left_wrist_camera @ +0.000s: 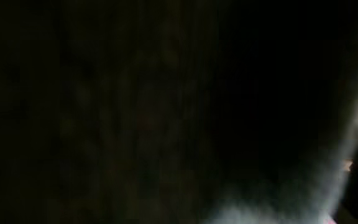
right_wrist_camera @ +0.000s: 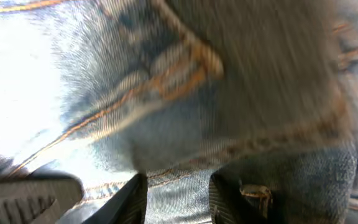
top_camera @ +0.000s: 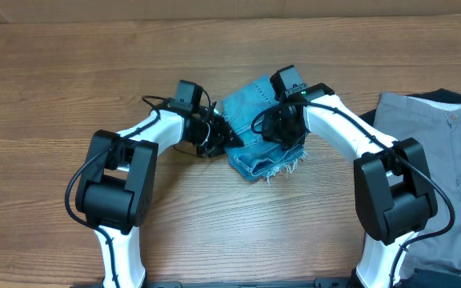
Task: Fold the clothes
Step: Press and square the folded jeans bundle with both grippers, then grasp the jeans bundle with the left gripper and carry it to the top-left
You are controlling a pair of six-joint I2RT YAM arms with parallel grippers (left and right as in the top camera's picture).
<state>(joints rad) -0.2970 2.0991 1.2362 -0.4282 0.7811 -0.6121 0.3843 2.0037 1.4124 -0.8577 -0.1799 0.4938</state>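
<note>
The light-blue jeans [top_camera: 250,108] lie folded into a small bundle at the table's centre, with a frayed hem at the front edge. My left gripper [top_camera: 224,138] is at the bundle's left edge, its tips hidden in the cloth. The left wrist view is almost black, so its jaws do not show. My right gripper [top_camera: 282,128] is on the bundle's right side. In the right wrist view the two fingers [right_wrist_camera: 178,193] stand a little apart with denim [right_wrist_camera: 135,93] between and over them, but are not gripping it.
A grey pair of trousers [top_camera: 446,160] lies spread at the right edge of the wooden table [top_camera: 70,80]. Both arms reach in from the front and meet over the bundle.
</note>
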